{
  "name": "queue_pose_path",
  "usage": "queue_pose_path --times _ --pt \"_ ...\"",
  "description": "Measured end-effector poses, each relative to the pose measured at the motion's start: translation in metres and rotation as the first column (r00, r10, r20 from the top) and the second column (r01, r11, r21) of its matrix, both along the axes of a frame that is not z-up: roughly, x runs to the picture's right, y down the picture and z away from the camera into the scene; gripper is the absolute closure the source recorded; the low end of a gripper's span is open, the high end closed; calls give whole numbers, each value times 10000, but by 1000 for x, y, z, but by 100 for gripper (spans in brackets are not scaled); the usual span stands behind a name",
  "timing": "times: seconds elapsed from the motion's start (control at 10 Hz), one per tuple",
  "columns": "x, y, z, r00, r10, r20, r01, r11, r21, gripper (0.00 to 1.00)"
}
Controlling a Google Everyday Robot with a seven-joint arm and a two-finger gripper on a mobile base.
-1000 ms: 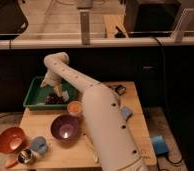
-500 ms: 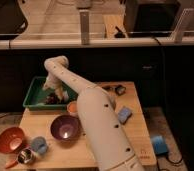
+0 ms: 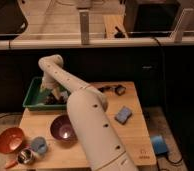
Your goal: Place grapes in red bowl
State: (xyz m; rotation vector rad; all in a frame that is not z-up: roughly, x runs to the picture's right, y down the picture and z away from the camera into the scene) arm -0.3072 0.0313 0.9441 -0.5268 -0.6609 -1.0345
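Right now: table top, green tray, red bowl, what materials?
Table: looks like pale wood, matte, faint grain. Green tray: probably plastic, uniform colour, moulded rim. Red bowl: likely plastic, smooth with a slight sheen; ceramic can't be ruled out. The gripper is down inside the tray by the grapes.

No readable text anywhere, as far as this view allows.

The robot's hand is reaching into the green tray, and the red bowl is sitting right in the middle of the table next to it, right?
Not quite. The gripper is reaching down into the green tray, but the red bowl sits at the table's front left corner, far from the tray. The bowl nearer the middle is the purple bowl. The camera view shows this.
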Motion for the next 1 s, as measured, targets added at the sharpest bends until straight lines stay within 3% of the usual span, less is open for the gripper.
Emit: queue_pose_path --times 0.2,0.4,0.6,0.7,1.0 --pt "2 23 14 9950 -752 -662 705 9950 -714 20" --pt "3 31 17 9908 -1009 -904 918 9908 -994 22" --pt "15 46 26 9881 -910 -1236 720 9860 -1504 42" --pt "20 49 30 9895 -696 -1264 494 9864 -1569 51" --pt "20 45 27 9888 -757 -1285 555 9865 -1539 82"
